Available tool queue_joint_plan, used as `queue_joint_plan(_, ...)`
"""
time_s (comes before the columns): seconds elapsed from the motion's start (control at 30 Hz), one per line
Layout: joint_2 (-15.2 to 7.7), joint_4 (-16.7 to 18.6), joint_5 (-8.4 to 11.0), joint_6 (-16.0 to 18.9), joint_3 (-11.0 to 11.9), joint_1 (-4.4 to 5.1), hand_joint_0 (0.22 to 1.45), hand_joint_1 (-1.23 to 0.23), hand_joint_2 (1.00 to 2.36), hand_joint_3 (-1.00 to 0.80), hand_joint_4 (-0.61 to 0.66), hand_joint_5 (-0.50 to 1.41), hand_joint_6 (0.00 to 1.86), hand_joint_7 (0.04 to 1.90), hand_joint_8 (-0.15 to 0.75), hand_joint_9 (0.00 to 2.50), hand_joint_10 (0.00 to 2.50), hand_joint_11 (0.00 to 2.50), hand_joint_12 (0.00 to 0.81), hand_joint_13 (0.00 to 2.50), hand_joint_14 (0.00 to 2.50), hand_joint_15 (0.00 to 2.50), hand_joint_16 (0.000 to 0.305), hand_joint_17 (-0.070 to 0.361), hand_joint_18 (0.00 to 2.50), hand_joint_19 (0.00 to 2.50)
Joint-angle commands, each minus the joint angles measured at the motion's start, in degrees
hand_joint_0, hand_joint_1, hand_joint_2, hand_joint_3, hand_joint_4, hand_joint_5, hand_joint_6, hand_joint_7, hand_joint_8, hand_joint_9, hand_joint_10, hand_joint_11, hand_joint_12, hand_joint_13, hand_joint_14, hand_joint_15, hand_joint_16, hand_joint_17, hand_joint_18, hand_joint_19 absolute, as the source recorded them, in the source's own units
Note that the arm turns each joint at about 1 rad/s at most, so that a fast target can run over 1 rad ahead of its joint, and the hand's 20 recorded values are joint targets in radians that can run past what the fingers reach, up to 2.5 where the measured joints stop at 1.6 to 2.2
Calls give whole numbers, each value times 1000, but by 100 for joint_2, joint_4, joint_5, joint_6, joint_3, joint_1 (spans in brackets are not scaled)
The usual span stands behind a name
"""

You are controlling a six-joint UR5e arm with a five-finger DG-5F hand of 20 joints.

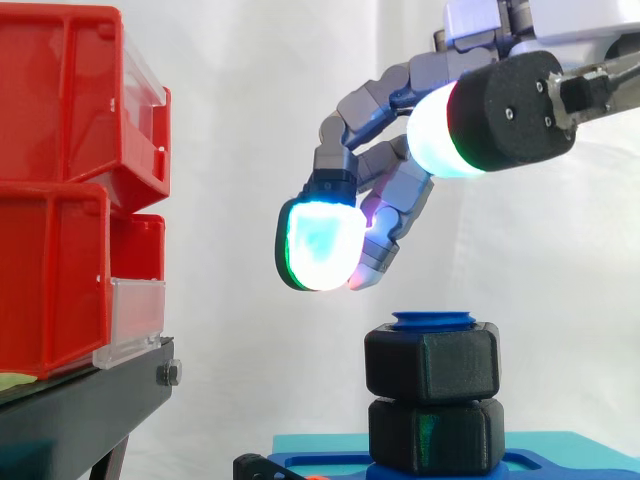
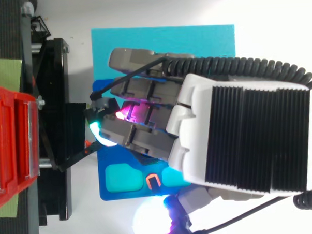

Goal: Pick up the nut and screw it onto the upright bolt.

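Note:
Two black hex nuts sit stacked on the upright blue bolt (image 1: pixel 433 320): the upper nut (image 1: pixel 432 362) lies just under the bolt's top and the lower nut (image 1: pixel 436 435) rests on the blue base (image 1: pixel 330 465). My hand (image 1: pixel 400 190) hovers above and slightly left of the bolt, fingers loosely bent downward and holding nothing. One glowing white-cyan fingertip (image 1: pixel 318 245) hangs lowest, clear of the upper nut. In the top view the hand (image 2: pixel 197 120) covers the bolt and both nuts.
Red bins (image 1: pixel 60 190) stand stacked on the black stand (image 1: pixel 80 420) at the left, close to the fingertips. A teal plate (image 2: pixel 163 44) lies under the blue base (image 2: pixel 122 180). A white curtain hangs behind.

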Motion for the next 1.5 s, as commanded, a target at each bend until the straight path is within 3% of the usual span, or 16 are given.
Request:
queue_joint_plan(0.0, -1, 62, 22, 14, -19, 30, 467, -315, 1000, -500, 283, -101, 503, 913, 245, 822, 0, 0, 264, 611, 0, 0, 26, 59, 262, 0)
queue_joint_plan(0.5, -1, -272, 30, 137, -28, 56, 471, -315, 1000, -500, 322, -84, 504, 972, 248, 825, 0, 0, 263, 619, 0, 0, 26, 59, 262, 0)
queue_joint_plan(0.93, -1, -386, -5, 172, -28, -14, 475, -318, 1000, -500, 375, -53, 504, 1101, 254, 851, 0, 0, 257, 647, 0, 0, 25, 56, 295, 0)
queue_joint_plan(1.07, -1, -430, -14, 181, -28, -49, 479, -323, 1000, -500, 361, -44, 504, 1168, 256, 870, 0, 0, 250, 670, 0, 0, 24, 54, 318, 0)
queue_joint_plan(1.37, -1, -483, -31, 181, -19, -146, 490, -342, 1000, -500, 202, -26, 500, 1470, 288, 1018, 0, 0, 228, 811, 0, 0, 21, 48, 472, 0)
queue_joint_plan(1.47, -1, -492, -49, 181, -28, -164, 492, -347, 1000, -500, 179, -33, 567, 1384, 298, 1079, 0, 14, 222, 874, 0, 0, 20, 45, 542, 0)
